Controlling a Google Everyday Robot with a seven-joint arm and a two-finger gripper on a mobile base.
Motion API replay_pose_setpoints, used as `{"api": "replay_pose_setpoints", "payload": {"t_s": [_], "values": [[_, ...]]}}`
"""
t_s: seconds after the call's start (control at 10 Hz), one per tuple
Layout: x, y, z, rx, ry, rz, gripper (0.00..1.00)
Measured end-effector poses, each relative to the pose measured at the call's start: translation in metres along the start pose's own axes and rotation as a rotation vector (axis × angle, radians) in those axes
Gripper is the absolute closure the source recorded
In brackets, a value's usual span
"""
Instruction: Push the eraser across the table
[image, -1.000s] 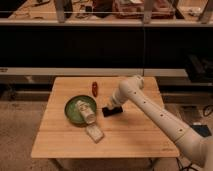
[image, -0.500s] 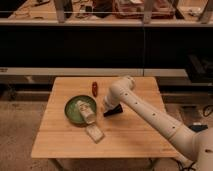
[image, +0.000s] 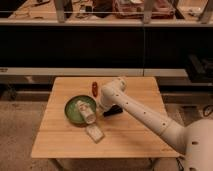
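Since half a second ago my white arm (image: 145, 114) has swung further left, its elbow now sitting nearer the green bowl, and the eraser looks to have stayed where it was.

From the one camera view I see the table (image: 60, 140), a light wooden square top of jointed planks, from above and in front. My arm reaches in from the lower right, bends at a rounded joint near the table's middle, and drops down toward the surface. My tool (image: 102, 111) is low over the table, just right of the bowl and at the left end of the eraser; whether it is open or closed I cannot tell, and I cannot tell that it has hold of anything.

My task piece, the small flat black rectangular eraser (image: 114, 110), lies flat near the middle of the table, just beside the tool and partly hidden under the arm. Whether the two touch I cannot make out.

To the left sits the round green bowl (image: 71, 111), with a pale cylindrical object (image: 86, 111) lying across it and over its right rim. A pale whitish rectangular block (image: 95, 133) rests flat just in front of the bowl. Behind it, near the far edge, is a small red-brown oblong object (image: 93, 88), well apart from the eraser.
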Motion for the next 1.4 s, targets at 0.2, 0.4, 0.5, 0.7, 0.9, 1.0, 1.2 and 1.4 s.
{"api": "replay_pose_setpoints", "payload": {"t_s": [0.2,0.4,0.5,0.7,0.9,1.0,1.2,1.4], "values": [[0.001,0.004,0.008,-0.006,-0.030,0.015,1.00],[-0.004,0.016,0.010,-0.028,-0.061,0.052,1.00],[-0.009,0.022,0.011,-0.038,-0.073,0.071,1.00],[-0.017,0.036,0.011,-0.049,-0.087,0.122,1.00],[-0.022,0.046,0.009,-0.052,-0.088,0.158,1.00],[-0.025,0.053,0.007,-0.055,-0.087,0.179,1.00],[-0.031,0.063,0.004,-0.059,-0.087,0.210,1.00],[-0.038,0.074,0.002,-0.063,-0.087,0.241,1.00]]}}
